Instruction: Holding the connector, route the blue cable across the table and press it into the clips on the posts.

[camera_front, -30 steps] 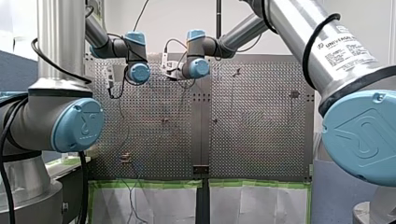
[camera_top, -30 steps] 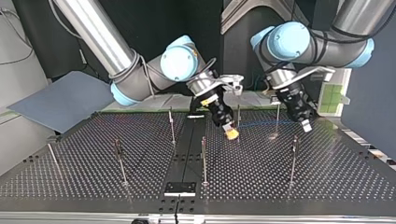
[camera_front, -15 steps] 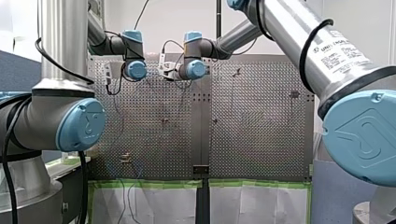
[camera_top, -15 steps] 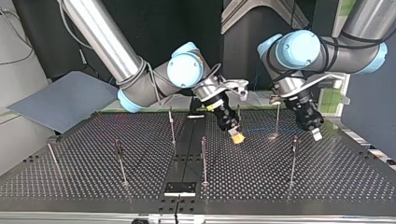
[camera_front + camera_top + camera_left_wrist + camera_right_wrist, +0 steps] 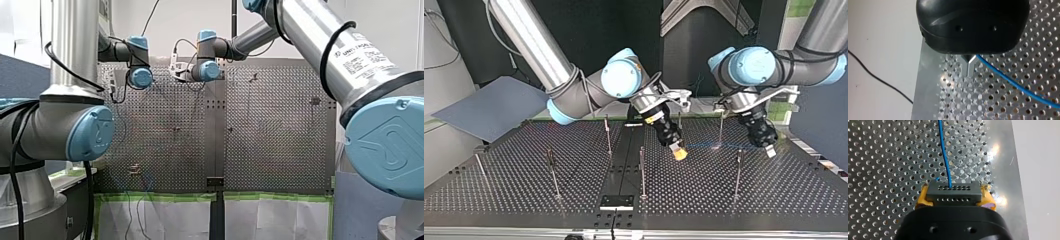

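Note:
In the right wrist view my right gripper (image 5: 953,195) has its yellow pads (image 5: 923,196) shut on a dark grey connector (image 5: 953,190). The blue cable (image 5: 945,157) leaves the connector and runs ahead over the perforated table. In the left wrist view my left gripper (image 5: 970,65) is black, with metal fingers shut on the blue cable (image 5: 1013,83), which trails off to one side. In the top view my right gripper (image 5: 680,154) hangs near the middle. My left gripper (image 5: 769,149) is at that view's right, and the cable (image 5: 709,145) is stretched between the two.
Thin posts with clips stand on the table: one (image 5: 721,127) behind the cable, one (image 5: 738,170) in front of my left gripper, one (image 5: 642,170) at the centre, others (image 5: 552,172) to the top view's left. A black plate (image 5: 616,202) lies at the near edge.
Both grippers have moved toward the top view's right and nearer its camera, carrying the cable with them. The grips have not changed.

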{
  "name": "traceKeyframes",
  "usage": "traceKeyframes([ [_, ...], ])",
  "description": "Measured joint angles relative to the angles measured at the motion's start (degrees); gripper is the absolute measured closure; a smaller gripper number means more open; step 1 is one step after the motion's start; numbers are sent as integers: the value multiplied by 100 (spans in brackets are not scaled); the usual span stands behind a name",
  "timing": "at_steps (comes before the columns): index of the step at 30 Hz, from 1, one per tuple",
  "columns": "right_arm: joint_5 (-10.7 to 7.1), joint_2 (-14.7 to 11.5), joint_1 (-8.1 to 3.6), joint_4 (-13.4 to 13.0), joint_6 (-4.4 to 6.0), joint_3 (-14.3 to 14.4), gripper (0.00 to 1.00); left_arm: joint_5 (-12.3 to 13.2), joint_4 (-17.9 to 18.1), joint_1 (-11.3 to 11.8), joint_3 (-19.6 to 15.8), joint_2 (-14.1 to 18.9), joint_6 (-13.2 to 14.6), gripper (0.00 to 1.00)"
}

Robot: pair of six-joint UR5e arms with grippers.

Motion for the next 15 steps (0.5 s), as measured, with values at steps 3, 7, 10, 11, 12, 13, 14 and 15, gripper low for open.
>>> traceKeyframes([
  [3,0,10,-10,-4,0,-5,100,158,14,141,47,-64,-75,100],
  [7,0,18,-19,1,0,-28,100,371,49,227,101,-158,-176,100],
  [10,0,20,-23,10,0,-64,100,521,105,259,123,-185,-268,100],
  [11,0,23,-24,12,0,-79,100,567,113,267,136,-198,-295,100],
  [12,0,25,-24,13,0,-90,100,614,116,274,152,-220,-321,100],
  [13,1,26,-24,13,0,-99,100,677,113,280,176,-259,-349,100],
  [14,4,27,-24,14,0,-111,100,725,109,283,202,-293,-368,100],
  [15,10,27,-25,14,0,-118,100,775,105,286,234,-333,-388,100],
])
